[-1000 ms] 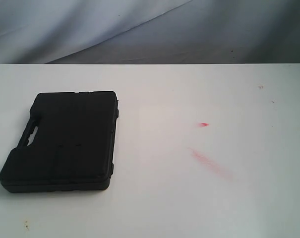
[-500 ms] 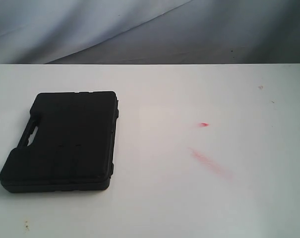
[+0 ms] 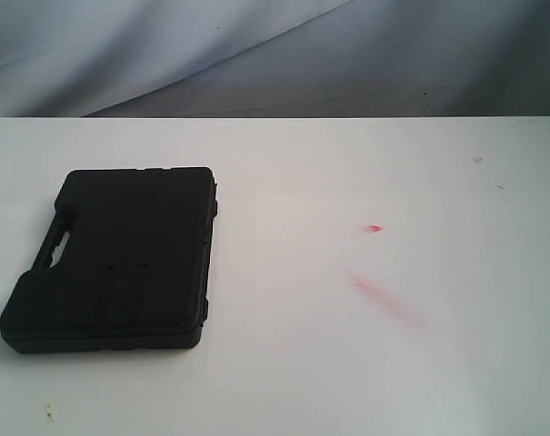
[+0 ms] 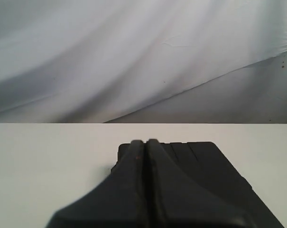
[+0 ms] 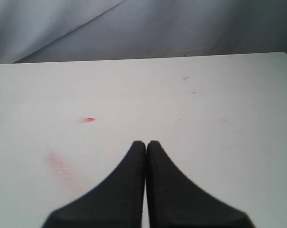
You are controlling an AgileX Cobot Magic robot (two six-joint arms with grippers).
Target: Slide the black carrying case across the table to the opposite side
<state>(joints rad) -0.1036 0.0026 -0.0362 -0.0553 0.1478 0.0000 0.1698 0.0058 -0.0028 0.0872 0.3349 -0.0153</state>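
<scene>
- The case (image 3: 111, 259) is lying flat on the left part of the table (image 3: 347, 381). Its lid is closed, so its inside is hidden, and its handle slot (image 3: 55, 247) is sitting along its left edge.
- The left gripper (image 4: 144, 141) is pressing its fingers together with nothing between them and pointing over the case (image 4: 205, 166). It is not touching the lid.
- Right of the middle, a small red spot (image 3: 374, 228) and a faint red smear (image 3: 384, 300) are showing on the white top, well apart from the case.
- The right gripper (image 5: 146, 142) is likewise clenched on nothing, hovering over bare table (image 5: 228, 118) near those red marks.
- A grey cloth (image 3: 256, 54) is hanging behind the table.
</scene>
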